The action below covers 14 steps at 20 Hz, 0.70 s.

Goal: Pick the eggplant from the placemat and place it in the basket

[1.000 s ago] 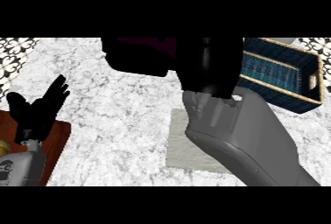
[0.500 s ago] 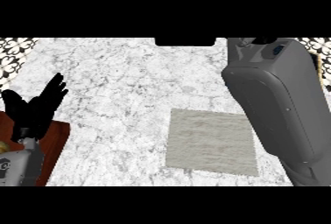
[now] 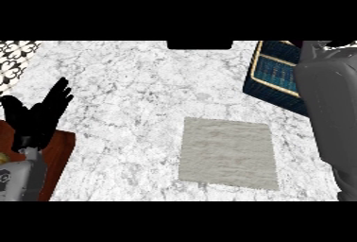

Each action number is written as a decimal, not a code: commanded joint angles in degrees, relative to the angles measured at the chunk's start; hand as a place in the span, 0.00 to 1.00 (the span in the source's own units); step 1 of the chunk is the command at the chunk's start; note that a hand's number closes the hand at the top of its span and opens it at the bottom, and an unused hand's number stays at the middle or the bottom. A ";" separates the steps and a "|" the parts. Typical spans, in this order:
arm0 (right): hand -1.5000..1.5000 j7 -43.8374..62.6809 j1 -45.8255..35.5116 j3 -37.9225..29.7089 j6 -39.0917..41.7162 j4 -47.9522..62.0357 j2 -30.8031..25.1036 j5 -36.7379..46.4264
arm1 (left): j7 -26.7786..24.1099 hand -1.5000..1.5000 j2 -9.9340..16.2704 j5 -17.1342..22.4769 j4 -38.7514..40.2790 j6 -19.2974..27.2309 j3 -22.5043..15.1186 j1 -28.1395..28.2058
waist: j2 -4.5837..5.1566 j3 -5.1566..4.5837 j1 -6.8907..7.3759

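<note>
Nowhere on the pale grey woven rectangular placemat (image 3: 229,152) does the eggplant show; the mat lies bare toward the surface's near right, and the vegetable is in no part of the view. It may be hidden in or under the right hand, or already down in the basket, but that cannot be told. By judgement, an eggplant is fairly light, firm yet slightly yielding, with a smooth glossy skin that can slip, so the best hold would be round its thick middle, fingers on one side and thumb on the other, not at the narrow stem end.

Beyond the mat, at the far right corner of the white marbled surface (image 3: 140,94), sits the dark blue rectangular basket with tan rim (image 3: 272,71), tilted to the edges and partly covered by the grey right forearm (image 3: 327,118), which runs along the right edge. The right hand itself lies up at the far right corner, all but cut off; whether it is apart or clamped on anything I cannot tell.

At the left edge the black left hand (image 3: 38,118) rests with fingers spread and upright, holding nothing, beside a reddish-brown strip (image 3: 59,160) at the near left.
</note>
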 commanded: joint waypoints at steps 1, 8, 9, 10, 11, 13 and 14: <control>1.00 -4.83 3.43 -2.99 -1.88 1.05 -1.36 -1.64 | -3.09 0.50 0.59 0.21 3.92 -1.24 1.04 -1.41 | 0.03 -0.02 -0.09; 1.00 -15.25 3.41 -8.03 -10.05 12.24 -1.73 -4.33 | -0.40 0.50 -0.88 -1.39 0.85 0.70 -0.50 -0.76 | 0.10 0.00 0.34; 1.00 -16.97 4.46 -8.43 -8.67 12.34 -2.13 -6.08 | 0.85 0.50 -1.30 -0.96 -2.47 1.04 -0.53 1.30 | 0.03 0.01 0.41; 1.00 -5.65 6.39 -7.31 -16.37 8.25 -1.00 3.76 | -0.88 0.50 -0.35 -0.53 0.91 -0.61 -0.08 1.14 | -0.02 -0.05 -0.14; 0.00 -9.24 5.71 -10.11 -18.94 13.29 -1.03 1.29 | 1.12 0.50 -0.68 -0.47 1.56 0.80 0.20 -2.61 | 0.32 0.01 0.28; 0.00 -9.69 2.06 -11.35 -16.12 16.77 -0.95 -1.95 | -2.78 0.50 -0.86 -1.09 3.52 -0.06 0.18 -0.59 | 0.16 -0.02 0.39; 0.00 -10.84 4.44 -10.13 -16.49 16.47 -0.19 -1.51 | 1.26 0.50 0.87 0.60 -0.35 -1.28 1.23 0.17 | 0.03 0.00 0.42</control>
